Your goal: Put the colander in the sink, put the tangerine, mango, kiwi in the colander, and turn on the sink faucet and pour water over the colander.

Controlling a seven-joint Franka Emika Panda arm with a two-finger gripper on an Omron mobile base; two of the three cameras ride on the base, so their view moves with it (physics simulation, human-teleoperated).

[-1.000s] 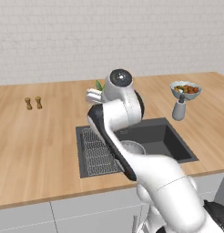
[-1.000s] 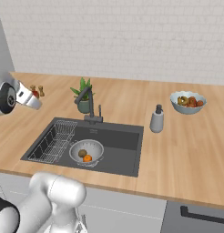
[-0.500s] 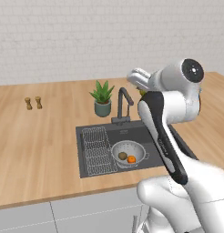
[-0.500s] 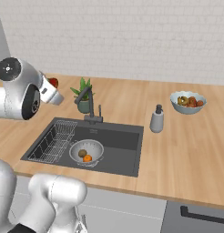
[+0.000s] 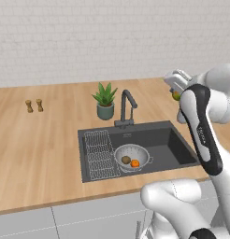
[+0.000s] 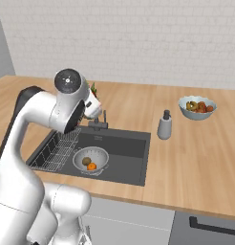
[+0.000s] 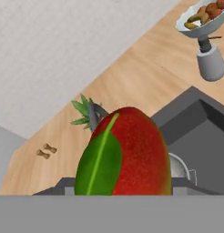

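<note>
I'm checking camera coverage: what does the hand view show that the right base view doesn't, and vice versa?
Hand view alone: the mango up close, red with a green patch, and two small brown items on the counter. Right base view alone: the kiwi and tangerine inside the colander. Both: the sink, the fruit bowl and the soap bottle.

Even, bright, diffuse rendered lighting, no glare, soft faint shadows under the plant and inside the sink, slightly soft low-resolution detail, mango looming close, no edge distortion.
</note>
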